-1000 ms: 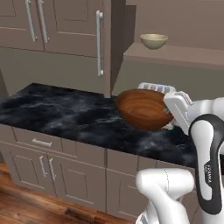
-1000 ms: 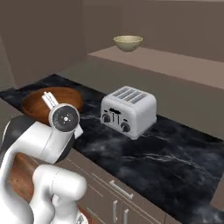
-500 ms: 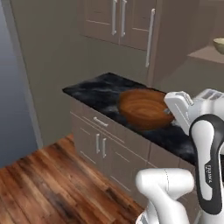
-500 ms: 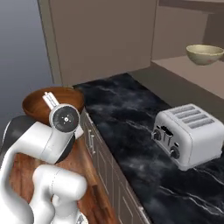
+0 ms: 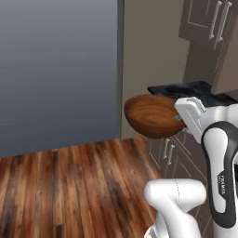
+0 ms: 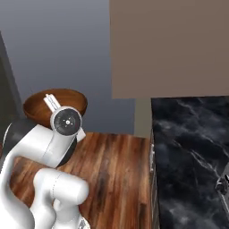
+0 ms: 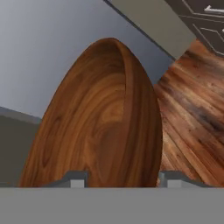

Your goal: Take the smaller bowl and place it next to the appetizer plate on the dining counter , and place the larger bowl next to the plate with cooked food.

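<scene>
Wood floor has replaced the wall counter: the base has turned away (toward the dining counter, presumably), gripper [image 5: 179, 118] half-closed on the wide dark-brown wooden bowl [image 5: 151, 116].

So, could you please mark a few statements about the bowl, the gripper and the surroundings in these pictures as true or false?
1. The gripper holds the larger bowl. True.
2. The bowl rests on the black marble counter. False: it is carried in the air, above the wooden floor.
3. The bowl in the gripper is pale cream-yellow. False: it is dark reddish-brown with wood grain.
4. The floor is made of wooden planks. True.
5. The bowl is full of cooked food. False: its inside is empty.
</scene>
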Controlling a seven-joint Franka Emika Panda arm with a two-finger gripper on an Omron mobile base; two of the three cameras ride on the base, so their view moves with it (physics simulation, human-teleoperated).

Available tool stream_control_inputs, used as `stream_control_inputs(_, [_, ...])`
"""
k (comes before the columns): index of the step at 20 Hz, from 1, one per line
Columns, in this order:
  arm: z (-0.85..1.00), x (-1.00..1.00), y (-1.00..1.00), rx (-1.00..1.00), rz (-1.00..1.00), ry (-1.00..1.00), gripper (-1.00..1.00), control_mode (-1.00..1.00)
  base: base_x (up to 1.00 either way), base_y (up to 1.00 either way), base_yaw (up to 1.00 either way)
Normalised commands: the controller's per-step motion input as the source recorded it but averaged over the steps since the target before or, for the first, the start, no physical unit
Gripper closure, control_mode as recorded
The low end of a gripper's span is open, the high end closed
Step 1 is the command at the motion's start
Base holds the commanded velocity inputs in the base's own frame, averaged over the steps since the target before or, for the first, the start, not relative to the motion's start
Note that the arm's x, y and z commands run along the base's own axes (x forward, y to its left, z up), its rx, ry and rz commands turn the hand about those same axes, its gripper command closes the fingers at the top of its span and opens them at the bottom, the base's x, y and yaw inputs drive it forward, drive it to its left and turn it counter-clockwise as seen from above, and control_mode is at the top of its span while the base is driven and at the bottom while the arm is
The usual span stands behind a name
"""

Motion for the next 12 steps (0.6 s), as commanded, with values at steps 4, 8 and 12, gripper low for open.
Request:
stream_control_inputs(4, [0.0, 0.0, 0.0, 0.0, 0.0, 0.0, 1.0, 1.0, -0.01, 0.0, 0.76])
stream_control_inputs(8, [0.0, 0.0, 0.0, 0.0, 0.0, 0.0, 1.0, 1.0, -0.11, 0.25, 0.76])
stream_control_inputs(12, [0.0, 0.0, 0.0, 0.0, 0.0, 0.0, 1.0, 1.0, -0.17, 0.33, 0.78])
